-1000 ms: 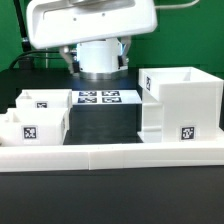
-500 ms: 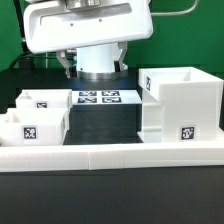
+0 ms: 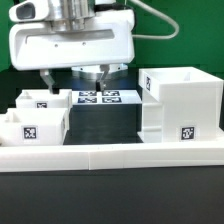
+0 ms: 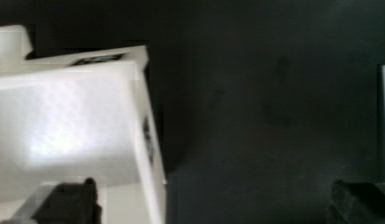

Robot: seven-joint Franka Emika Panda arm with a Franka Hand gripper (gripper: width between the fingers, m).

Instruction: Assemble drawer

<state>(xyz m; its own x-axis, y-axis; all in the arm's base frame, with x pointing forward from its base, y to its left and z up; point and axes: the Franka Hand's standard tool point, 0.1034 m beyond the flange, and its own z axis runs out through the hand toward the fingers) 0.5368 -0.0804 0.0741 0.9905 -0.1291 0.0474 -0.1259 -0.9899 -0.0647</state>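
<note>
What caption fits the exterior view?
Open gripper hovers near the trays; housing stands apart, marker board between them.

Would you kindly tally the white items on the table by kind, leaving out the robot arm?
Tall white plastic box-shaped housing: 1
Small white plastic trays: 2
Flat white marker board: 1
Low white border wall: 1
Total: 5

Tool (image 3: 73, 79) vertical, tips down, fingers (image 3: 47, 79) wide apart, nothing between them
</note>
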